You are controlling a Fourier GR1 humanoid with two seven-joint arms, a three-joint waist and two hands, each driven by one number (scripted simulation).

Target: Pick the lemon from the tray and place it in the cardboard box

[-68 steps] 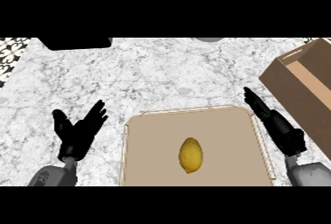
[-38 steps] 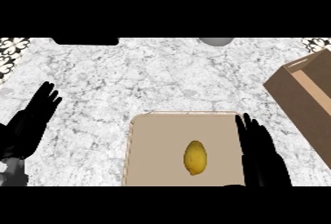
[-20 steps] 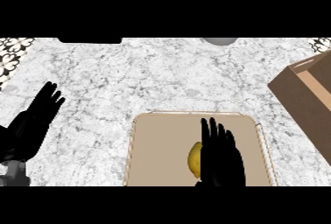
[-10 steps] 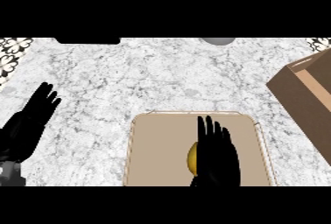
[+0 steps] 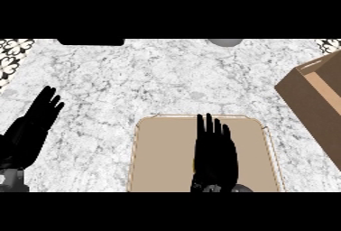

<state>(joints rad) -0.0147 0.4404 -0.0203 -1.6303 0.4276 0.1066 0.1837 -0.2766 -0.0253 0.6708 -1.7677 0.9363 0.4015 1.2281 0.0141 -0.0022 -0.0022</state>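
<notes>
One hazard is looming: the right hand (image 5: 214,155), fingers straight toward twelve o'clock, is lying over the tan tray (image 5: 160,153) and hiding the lemon entirely, so curling blind risks nudging it aside, while the cardboard box (image 5: 316,101) is waiting at three o'clock.

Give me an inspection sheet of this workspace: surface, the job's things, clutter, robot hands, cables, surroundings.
Surface: white marbled counter.
Job's things: tan tray at lower centre; lemon not visible, hidden under the right robot hand; cardboard box at the right edge, open.
Clutter: nothing seen.
Robot hands: right robot hand flat over the tray, fingers straight; left robot hand open, resting at the left edge.
Cables: nothing seen.
Surroundings: dark object and grey round object at the far edge; patterned tile at top left.
</notes>
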